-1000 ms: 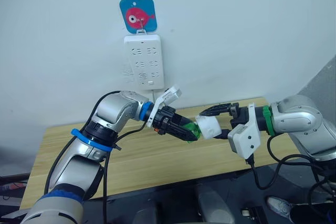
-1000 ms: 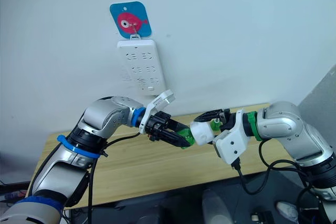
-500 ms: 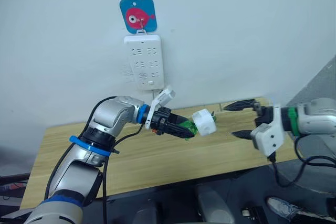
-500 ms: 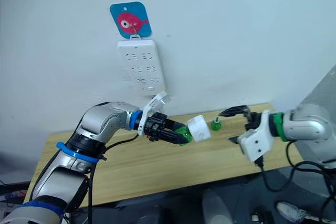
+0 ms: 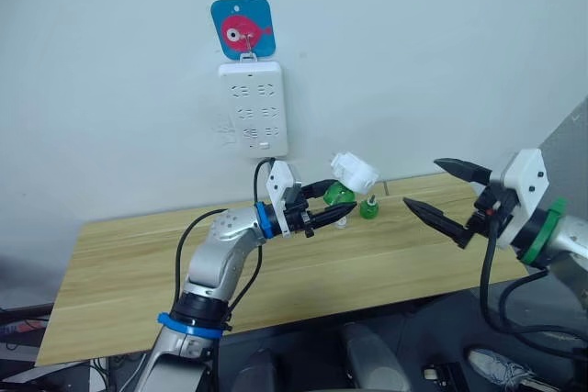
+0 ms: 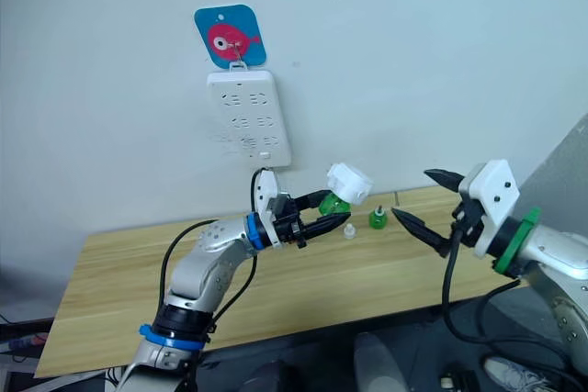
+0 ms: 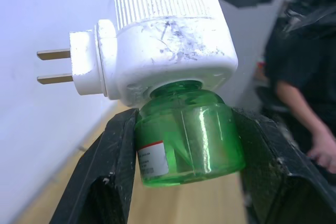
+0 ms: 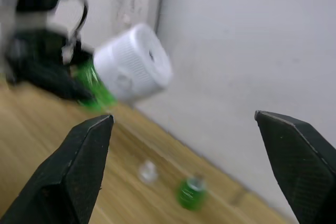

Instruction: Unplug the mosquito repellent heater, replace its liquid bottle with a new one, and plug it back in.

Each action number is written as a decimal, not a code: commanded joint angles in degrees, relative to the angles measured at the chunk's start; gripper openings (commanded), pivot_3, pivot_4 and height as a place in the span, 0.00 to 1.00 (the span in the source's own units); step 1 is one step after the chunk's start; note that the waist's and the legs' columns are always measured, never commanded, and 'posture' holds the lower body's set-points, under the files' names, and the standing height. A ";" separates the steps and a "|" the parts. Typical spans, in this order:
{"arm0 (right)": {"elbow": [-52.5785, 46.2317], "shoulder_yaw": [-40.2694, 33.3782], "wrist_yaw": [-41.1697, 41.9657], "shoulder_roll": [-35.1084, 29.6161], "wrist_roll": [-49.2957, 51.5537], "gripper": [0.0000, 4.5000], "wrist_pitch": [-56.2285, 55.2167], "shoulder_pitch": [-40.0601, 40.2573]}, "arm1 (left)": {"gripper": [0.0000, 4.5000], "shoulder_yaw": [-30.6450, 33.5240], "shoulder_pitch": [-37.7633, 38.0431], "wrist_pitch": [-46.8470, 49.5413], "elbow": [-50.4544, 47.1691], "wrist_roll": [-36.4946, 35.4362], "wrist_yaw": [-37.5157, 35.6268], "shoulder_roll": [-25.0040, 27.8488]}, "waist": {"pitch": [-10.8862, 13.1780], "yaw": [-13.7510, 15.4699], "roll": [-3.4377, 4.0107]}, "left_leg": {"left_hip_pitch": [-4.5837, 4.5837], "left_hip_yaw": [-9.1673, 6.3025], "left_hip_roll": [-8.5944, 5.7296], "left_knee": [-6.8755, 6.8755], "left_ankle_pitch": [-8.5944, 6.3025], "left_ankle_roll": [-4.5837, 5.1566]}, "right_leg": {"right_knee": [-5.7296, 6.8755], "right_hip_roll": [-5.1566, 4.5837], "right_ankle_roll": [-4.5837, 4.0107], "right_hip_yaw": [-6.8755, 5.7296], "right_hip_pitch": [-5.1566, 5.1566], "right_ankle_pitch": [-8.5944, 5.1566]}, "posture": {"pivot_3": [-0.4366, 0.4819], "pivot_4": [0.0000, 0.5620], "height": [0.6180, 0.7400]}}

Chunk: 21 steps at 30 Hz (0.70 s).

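The white mosquito repellent heater [image 7: 168,40] sits on top of a green liquid bottle [image 7: 186,142], its two prongs bare and pointing to the side. My left gripper [image 5: 340,197] is shut on that bottle and holds it above the table, just below and right of the wall power strip [image 5: 253,107]. A second small green bottle [image 5: 368,208] stands on the table near the wall, with a small pale cap [image 6: 349,230] beside it. My right gripper [image 5: 421,182] hangs open over the table's right end, apart from the heater [image 8: 134,69], nothing between its fingers.
The wooden table [image 5: 138,263] runs along a white wall. Above the power strip hangs a blue hook plate with a red fish [image 5: 243,29]. A person's arm [image 7: 310,129] is in the background of the left wrist view.
My right gripper let go of the heater, opened and drew back to the right. My left gripper moved the heater and bottle sideways and turned them upright.
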 commanded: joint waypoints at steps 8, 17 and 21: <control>-2.15 -0.18 -28.02 6.62 36.93 1.00 4.26 -3.73 | 0.53 0.77 1.42 -17.22 -1.39 3.58 5.64 -2.13 | -0.32 -0.02 0.07 | -0.06 0.00 -0.08 0.00 -0.04 0.07 | -0.05 0.02 0.05 0.02 0.00 -0.03 | 0.16 0.20 0.92; 2.67 7.66 -33.27 8.35 41.14 1.00 2.00 -9.52 | 0.53 0.12 -0.55 -22.26 1.76 4.59 6.66 -2.89 | -1.03 -0.33 -0.01 | -0.07 0.00 -0.08 -0.02 -0.05 0.10 | -0.08 0.32 0.13 0.03 0.01 -0.08 | 0.16 0.18 0.92; 4.84 11.16 -32.61 9.78 39.37 1.00 1.54 -13.08 | 0.53 -0.20 -1.22 -23.36 1.90 4.71 7.24 -3.40 | -1.07 -0.39 0.00 | -0.07 -0.01 -0.06 -0.02 -0.05 0.10 | -0.08 0.33 0.13 0.04 0.00 -0.08 | 0.16 0.18 0.92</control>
